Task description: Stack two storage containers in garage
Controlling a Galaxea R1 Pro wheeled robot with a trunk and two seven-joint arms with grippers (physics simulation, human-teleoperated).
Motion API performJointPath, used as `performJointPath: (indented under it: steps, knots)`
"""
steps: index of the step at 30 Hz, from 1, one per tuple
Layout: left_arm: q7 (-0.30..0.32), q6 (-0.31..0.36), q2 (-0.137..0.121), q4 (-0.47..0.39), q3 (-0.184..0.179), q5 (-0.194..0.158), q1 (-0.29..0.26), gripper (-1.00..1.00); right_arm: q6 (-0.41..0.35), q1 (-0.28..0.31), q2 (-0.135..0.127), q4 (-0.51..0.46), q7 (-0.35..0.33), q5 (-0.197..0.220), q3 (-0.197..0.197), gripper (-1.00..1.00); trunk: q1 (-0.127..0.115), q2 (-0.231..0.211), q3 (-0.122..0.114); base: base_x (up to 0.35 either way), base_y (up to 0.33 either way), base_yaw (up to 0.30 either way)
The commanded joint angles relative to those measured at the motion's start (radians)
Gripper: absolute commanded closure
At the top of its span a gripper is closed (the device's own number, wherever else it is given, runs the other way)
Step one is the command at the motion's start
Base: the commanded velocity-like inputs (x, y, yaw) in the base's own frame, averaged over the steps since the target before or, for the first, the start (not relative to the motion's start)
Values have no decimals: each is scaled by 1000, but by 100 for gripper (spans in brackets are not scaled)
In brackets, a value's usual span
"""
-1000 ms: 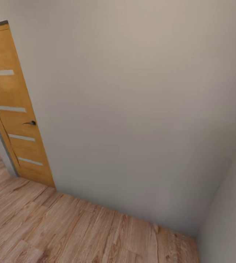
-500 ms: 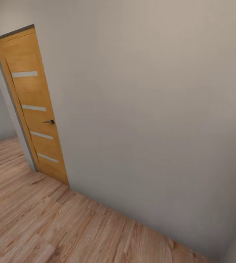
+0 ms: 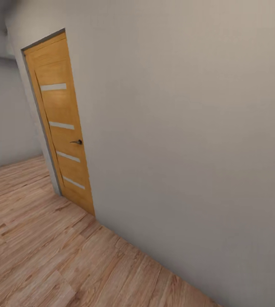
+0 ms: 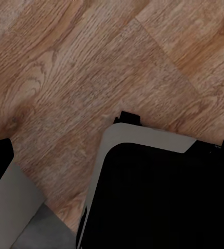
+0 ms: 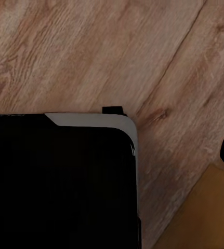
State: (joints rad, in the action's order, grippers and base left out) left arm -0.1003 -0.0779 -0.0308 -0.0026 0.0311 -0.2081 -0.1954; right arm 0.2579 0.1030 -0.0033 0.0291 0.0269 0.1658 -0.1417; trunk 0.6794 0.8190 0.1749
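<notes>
Wooden door (image 3: pixel 63 128), one, four pale slats, beside plain wall (image 3: pixel 188 128).

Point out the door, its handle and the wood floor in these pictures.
door (image 3: pixel 58 128): head view, on the middle orange panel.
door handle (image 3: pixel 76 142): head view, on the dark lever.
wood floor (image 3: pixel 39 256): head view, on bare planks near the wall.

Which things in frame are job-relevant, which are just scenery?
Job-relevant:
- none of the containers in view; robot is in transit

Scenery:
- wooden door, shut, with dark handle
- pale wall
- wood-plank floor
- robot base
</notes>
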Motion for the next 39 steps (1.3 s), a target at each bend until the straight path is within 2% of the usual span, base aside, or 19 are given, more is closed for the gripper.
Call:
performJointPath:
  steps: [1, 9, 21, 39]
  knots:
    - [-1, -3, 0, 1, 3, -4, -1, -100, 6, 1, 0, 3, 1, 9, -9, -100, 1, 1, 1, 226, 0, 267]
    - [-1, -3, 0, 1, 3, -4, -1, -100, 6, 1, 0, 3, 1, 9, -9, -100, 1, 1, 1, 174, 0, 267]
    - [0, -3, 0, 1, 3, -4, -1, -100, 6, 1, 0, 3, 1, 9, -9, -100, 1, 1, 1, 30, 0, 267]
    - [-1, -3, 0, 1, 3, -4, -1, -100, 6, 1, 0, 3, 1, 9, -9, -100, 1, 1, 1, 154, 0, 267]
